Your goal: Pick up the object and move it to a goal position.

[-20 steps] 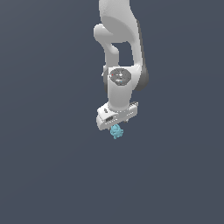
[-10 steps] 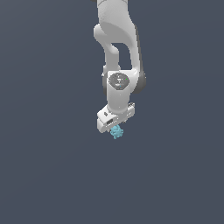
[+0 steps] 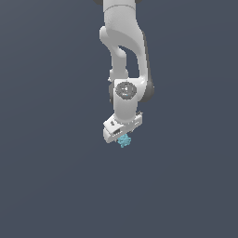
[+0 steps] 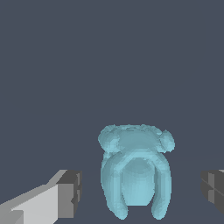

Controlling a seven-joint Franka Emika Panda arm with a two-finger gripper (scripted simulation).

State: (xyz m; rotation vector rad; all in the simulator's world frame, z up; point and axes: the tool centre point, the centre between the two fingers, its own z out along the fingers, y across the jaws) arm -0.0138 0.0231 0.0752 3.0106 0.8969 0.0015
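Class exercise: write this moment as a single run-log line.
gripper: open, fingers apart | turquoise object: between fingers, ungrasped | goal: not visible

A plain, flat slate-grey backdrop (image 3: 51,176) fills the exterior view from edge to edge, on the exterior view's left and right alike. It carries no markings, seams, edges or shadows, so floor and wall cannot be told apart. The wrist view shows the same even blue-grey surface (image 4: 109,57) filling the frame, smooth and uniform in tone. No other furniture, container or loose item is visible in either view.
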